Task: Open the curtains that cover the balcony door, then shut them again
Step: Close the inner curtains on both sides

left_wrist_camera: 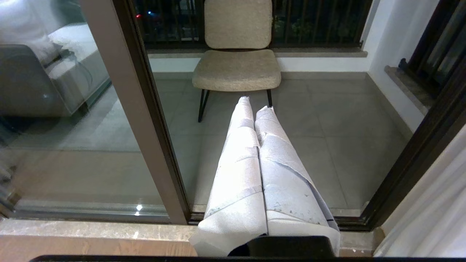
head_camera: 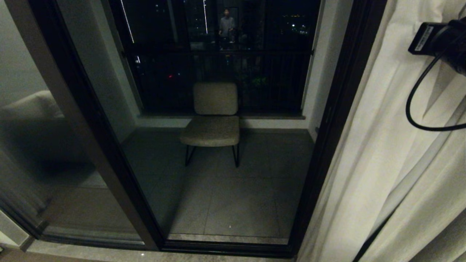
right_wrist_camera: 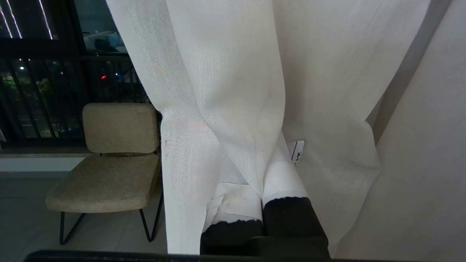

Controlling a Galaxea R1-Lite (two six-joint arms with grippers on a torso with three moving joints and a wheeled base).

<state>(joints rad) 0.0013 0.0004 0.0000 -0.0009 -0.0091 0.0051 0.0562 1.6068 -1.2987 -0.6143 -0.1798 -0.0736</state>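
The balcony door stands uncovered, its dark frame and glass filling the head view. One cream curtain hangs bunched at the door's right side. In the right wrist view my right gripper is shut on a fold of the curtain, which runs down between its white-taped fingers and hides their tips. Only the right arm's wrist shows in the head view, at the upper right against the fabric. My left gripper is shut on nothing, low before the door's sill, with the curtain off to one side.
A beige chair on thin black legs stands on the balcony tiles behind the glass, before a dark railing. A person is reflected in the glass. A grey-brown post splits the panes. A stone sill runs along the floor.
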